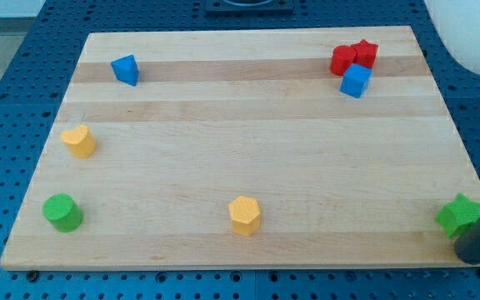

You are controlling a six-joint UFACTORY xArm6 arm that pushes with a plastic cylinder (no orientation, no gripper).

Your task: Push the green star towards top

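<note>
green star [459, 215] flat at btm right, my tip [476, 252] just below-right

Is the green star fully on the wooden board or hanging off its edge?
On the board: green star sits inside its right edge, near the bottom corner, with my tip just below-right.

Board [248, 158]: pale wood, with lengthwise grain in lighter and darker bands; surrounding surface [23, 67]: blue, patterned with a regular grid of dark holes; green star [459, 216]: bright green; green cylinder [62, 212]: same green; yellow hexagon [245, 215] and yellow heart [79, 141]: orange-yellow; blue triangle [125, 69] and blue cube [355, 81]: mid blue; red cylinder [343, 60] and red star [363, 53]: red; my tip [476, 250]: dark grey.
</note>
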